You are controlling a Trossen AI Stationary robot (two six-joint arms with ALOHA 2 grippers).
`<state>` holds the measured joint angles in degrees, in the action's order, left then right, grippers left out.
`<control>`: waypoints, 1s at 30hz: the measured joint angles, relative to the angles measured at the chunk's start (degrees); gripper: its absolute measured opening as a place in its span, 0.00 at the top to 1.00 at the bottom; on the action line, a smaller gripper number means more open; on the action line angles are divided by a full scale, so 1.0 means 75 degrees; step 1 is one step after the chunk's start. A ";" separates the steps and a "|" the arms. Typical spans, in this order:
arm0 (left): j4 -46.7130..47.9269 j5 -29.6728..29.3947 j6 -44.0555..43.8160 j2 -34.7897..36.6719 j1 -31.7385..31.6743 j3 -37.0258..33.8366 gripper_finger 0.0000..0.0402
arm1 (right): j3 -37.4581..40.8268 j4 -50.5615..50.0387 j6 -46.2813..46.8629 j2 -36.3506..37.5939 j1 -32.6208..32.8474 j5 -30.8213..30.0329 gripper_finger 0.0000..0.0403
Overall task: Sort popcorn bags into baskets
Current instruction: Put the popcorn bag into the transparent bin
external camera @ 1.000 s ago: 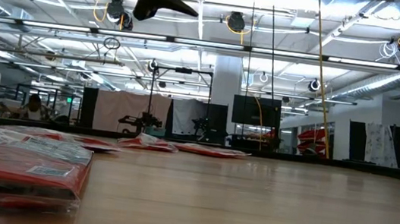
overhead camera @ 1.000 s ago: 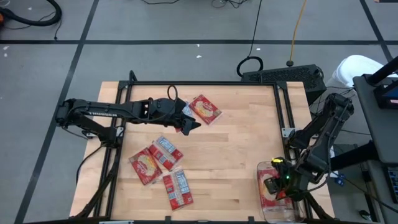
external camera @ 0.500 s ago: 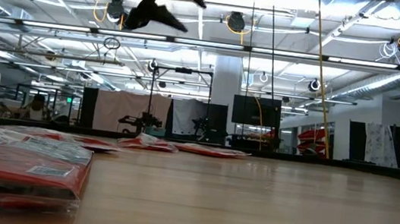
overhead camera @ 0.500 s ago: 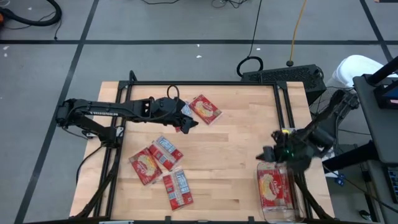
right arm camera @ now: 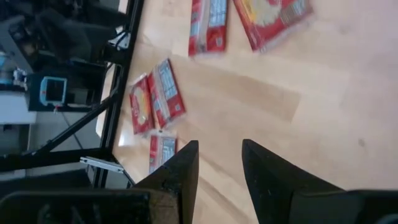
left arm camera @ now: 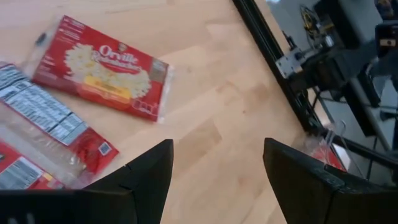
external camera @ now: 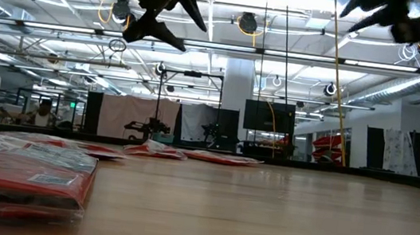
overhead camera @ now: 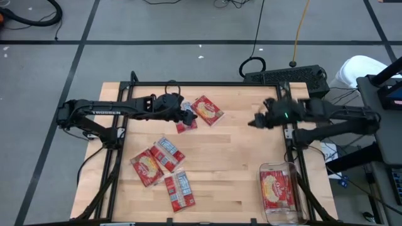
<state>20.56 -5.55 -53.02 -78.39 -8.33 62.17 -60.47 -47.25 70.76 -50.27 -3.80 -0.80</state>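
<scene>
The left gripper [overhead camera: 186, 117] hovers with fingers spread wide and empty over a popcorn bag [overhead camera: 184, 124] that lies just beside the picture-up bag [overhead camera: 207, 110]. The right gripper [overhead camera: 254, 122], fingers narrowly parted and holding nothing, hangs well apart from the clear bin [overhead camera: 279, 191], which holds one popcorn bag.

Bright overhead lighting, slight motion blur

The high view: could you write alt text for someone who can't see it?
Seen from above, two dark robot arms reach over a wooden table; the left pincer hovers open over popcorn bags near the far edge. The empty right pincer is near the right side. Three more bags lie front left, and a clear basket holds one bag.
</scene>
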 joint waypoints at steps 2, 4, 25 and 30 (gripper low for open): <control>0.0087 -0.0055 -0.0106 0.0000 -0.0041 -0.0003 0.38 | 0.0000 0.0219 -0.0804 -0.0238 -0.0960 0.0877 0.72; 0.0117 -0.0098 -0.0221 0.0000 -0.0057 -0.0003 0.38 | 0.0000 0.0417 -0.1559 -0.0577 -0.1832 0.1795 0.72; 0.0142 -0.0425 -0.1336 0.0000 0.0284 -0.0003 0.38 | 0.0003 0.5697 -0.2572 -0.5392 -0.4307 0.4573 0.72; 0.0141 -0.0419 -0.1328 0.0000 0.0285 -0.0003 0.38 | 0.0003 0.5672 -0.3084 -0.6087 -0.4330 0.4223 0.72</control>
<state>21.62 -8.69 -62.98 -78.39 -6.19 62.15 -60.45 -4.71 47.62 -95.92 -36.27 30.88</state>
